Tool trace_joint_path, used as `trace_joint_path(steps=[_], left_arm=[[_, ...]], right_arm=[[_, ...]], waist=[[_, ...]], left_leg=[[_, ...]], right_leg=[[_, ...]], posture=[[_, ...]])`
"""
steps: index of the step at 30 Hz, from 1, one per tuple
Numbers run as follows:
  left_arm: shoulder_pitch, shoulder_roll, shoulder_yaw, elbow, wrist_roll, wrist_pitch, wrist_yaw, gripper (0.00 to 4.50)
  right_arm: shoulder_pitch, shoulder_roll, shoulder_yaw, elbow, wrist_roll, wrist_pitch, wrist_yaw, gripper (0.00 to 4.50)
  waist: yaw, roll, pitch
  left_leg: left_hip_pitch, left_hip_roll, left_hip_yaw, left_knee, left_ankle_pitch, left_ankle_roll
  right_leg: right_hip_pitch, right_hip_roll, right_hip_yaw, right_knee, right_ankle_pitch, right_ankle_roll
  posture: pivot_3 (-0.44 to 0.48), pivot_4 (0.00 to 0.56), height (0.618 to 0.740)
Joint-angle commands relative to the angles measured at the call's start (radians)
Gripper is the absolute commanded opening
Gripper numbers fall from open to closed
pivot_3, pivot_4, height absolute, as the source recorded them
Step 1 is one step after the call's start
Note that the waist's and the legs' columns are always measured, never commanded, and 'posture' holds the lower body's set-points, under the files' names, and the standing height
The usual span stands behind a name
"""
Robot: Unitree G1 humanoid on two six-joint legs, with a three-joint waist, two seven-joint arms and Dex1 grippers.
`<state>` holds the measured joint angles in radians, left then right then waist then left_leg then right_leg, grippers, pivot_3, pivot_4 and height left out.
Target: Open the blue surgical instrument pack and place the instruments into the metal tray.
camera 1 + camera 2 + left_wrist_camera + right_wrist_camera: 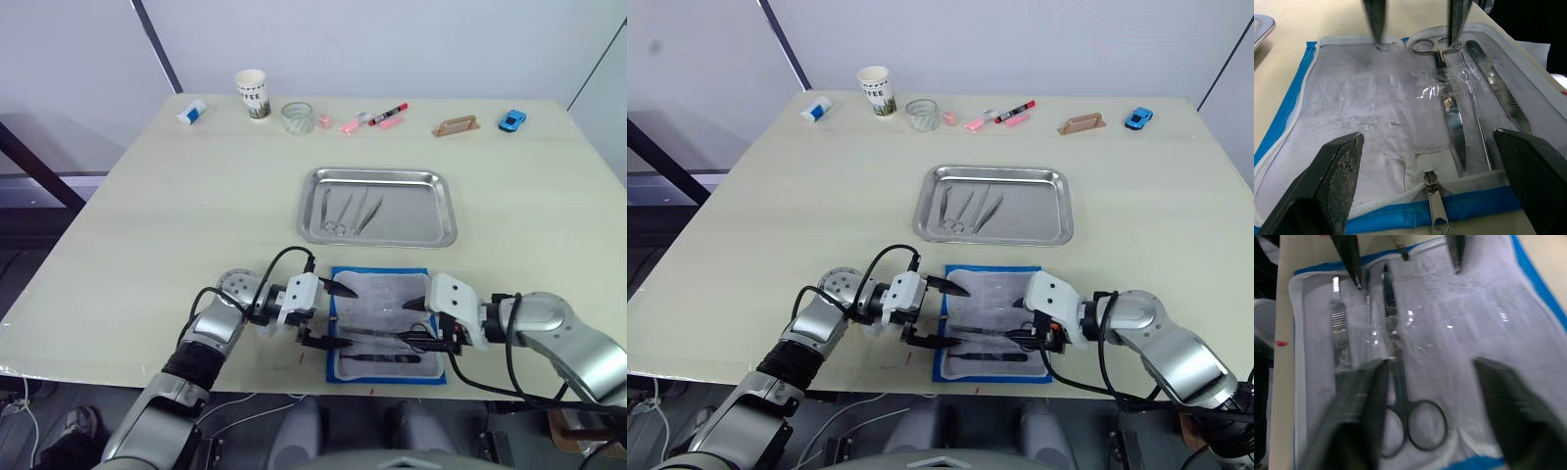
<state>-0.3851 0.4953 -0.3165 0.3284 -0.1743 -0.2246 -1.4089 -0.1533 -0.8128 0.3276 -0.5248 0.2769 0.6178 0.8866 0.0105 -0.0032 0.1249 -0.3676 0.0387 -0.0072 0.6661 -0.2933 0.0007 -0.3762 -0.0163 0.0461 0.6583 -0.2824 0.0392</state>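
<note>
The blue surgical instrument pack (377,292) lies unzipped and flat near the table's front edge, its whitish clear insert showing. On its near half lie ring-handled scissors (1449,105), a thin probe (1476,112) and a flat scalpel handle (1501,90). My left gripper (336,315) is open over the pack's left edge. At the right edge my right gripper (413,323) is open, its fingers either side of the scissors' rings (1418,423). Behind the pack the metal tray (416,211) holds a few instruments (348,211).
Along the table's far edge stand a white tube (191,112), a paper cup (253,95), a glass (297,117), pink and red markers (382,116), a wooden block (457,126) and a blue toy car (511,120).
</note>
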Motion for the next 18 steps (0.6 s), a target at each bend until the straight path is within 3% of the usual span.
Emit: trace_joint_path(steps=[1,18], left_arm=[[0.037,0.021,-0.027,0.052,0.054,0.027,0.016,4.5],[0.043,0.026,-0.031,0.02,0.05,0.05,0.028,4.5]], right_arm=[[-0.003,-0.003,0.005,-0.012,-0.026,-0.025,0.006,2.81],[0.04,0.027,0.022,-0.051,-0.086,0.043,-0.062,2.81]], waist=[[0.0,0.0,0.0],[-0.001,-0.002,0.001]], left_leg=[[0.0,0.0,0.0,0.0,0.0,0.0],[0.0,0.0,0.0,0.0,0.0,0.0]], right_leg=[[0.0,0.0,0.0,0.0,0.0,0.0],[0.0,0.0,0.0,0.0,0.0,0.0]], posture=[[0.0,0.15,0.74],[0.0,0.15,0.74]])
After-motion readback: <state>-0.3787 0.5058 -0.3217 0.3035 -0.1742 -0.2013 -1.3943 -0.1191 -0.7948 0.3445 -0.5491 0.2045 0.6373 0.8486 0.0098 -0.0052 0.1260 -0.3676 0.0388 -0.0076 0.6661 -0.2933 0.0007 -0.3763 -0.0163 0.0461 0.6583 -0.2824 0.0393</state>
